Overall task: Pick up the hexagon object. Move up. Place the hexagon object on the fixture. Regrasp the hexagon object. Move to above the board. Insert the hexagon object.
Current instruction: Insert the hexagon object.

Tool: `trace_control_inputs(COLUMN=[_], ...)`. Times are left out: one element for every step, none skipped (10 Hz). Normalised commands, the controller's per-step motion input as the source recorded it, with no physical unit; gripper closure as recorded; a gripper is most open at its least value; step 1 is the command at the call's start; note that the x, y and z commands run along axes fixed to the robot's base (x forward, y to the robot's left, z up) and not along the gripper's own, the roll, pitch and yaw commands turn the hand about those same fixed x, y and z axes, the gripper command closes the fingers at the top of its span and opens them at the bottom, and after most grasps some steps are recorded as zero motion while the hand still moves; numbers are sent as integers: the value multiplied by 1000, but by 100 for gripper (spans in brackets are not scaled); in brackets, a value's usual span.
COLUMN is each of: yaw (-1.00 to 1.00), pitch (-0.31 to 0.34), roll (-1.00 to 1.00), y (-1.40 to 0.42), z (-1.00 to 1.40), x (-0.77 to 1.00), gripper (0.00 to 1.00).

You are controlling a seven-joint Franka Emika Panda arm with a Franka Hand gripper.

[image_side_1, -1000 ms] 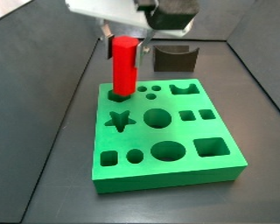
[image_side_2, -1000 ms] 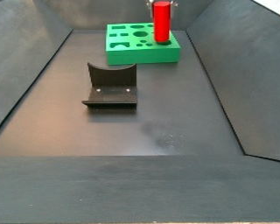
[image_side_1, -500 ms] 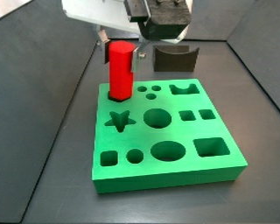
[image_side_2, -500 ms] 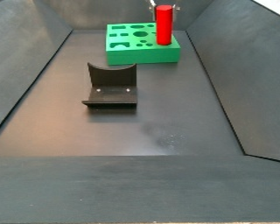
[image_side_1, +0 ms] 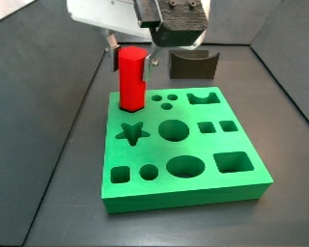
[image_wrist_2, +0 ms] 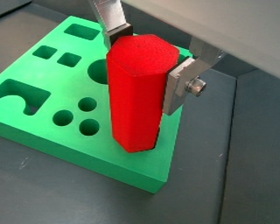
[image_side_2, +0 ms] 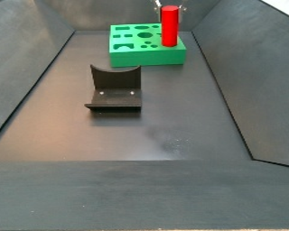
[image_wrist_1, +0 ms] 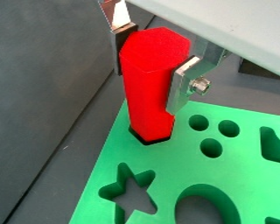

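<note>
Over board (image_side_1: 183, 145) corner | end effector (image_wrist_1: 154, 54) pinching upright hexagon object (image_wrist_1: 149, 83) | peg at hole's mouth

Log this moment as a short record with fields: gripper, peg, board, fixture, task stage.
gripper: above the board's corner, silver fingers flanking the top of the peg; contact unclear, gripper
hexagon object: red, upright, lower end at the mouth of a corner hole of the board
board: green, star, round and square cut-outs unfilled
fixture: dark bracket on the floor, apart from the board, nothing on it
task stage: insertion under way; peg not yet seated
</note>
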Motion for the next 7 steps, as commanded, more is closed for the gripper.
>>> trace_control_inputs(yaw=[0,0,0,0,0,0,11], pitch=[-66,-90,-41,-70,-101,-110,-156], roll=[-36,-70,-106,-150,-197,-250,-239], y=[-71,-69,-9,-29,-14,0,0], z=[-186,-143,-3,3,63,183,43], x=[-29,-57,0,0,0,0,0], gripper=[100,100,100,100,100,100,100])
